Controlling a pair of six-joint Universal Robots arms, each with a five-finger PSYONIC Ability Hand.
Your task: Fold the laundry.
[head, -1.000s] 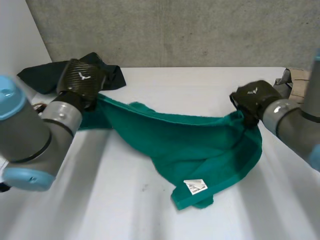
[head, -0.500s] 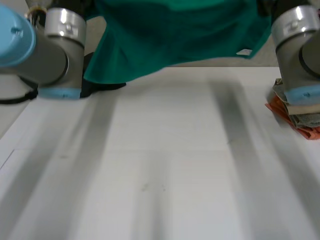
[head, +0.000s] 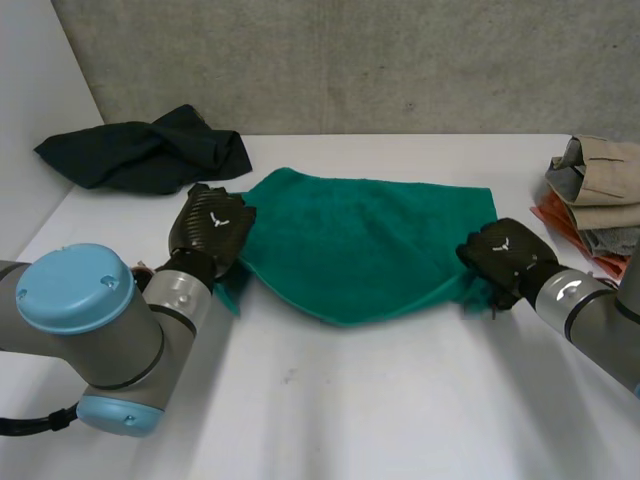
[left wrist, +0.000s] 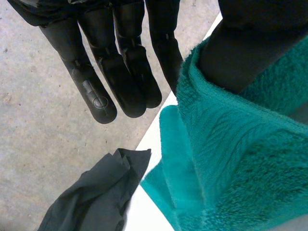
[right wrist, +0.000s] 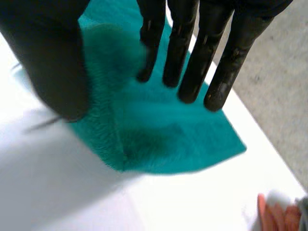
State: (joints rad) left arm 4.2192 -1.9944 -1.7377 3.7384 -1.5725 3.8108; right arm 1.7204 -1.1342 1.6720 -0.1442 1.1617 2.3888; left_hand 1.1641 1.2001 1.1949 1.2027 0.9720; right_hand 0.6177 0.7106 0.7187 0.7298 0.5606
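Observation:
A green towel (head: 370, 240) lies spread flat on the white table (head: 330, 400), its near edge sagging into a curve. My left hand (head: 210, 228) is at the towel's near left corner. In the left wrist view its fingers (left wrist: 120, 72) are straight and the thumb presses the towel's edge (left wrist: 226, 144) against them. My right hand (head: 505, 255) rests at the near right corner. In the right wrist view its straight fingers (right wrist: 192, 62) stand over the towel (right wrist: 159, 125) with the thumb held apart, and nothing is pinched.
A dark crumpled cloth (head: 150, 150) lies at the table's far left, also beyond my left fingertips (left wrist: 96, 197). A stack of folded clothes (head: 595, 190), beige over grey and orange, sits at the far right edge. A concrete wall runs behind the table.
Both hands swung the towel up high, then brought it down flat on the table. The right hand's fingers have opened off the towel's corner.

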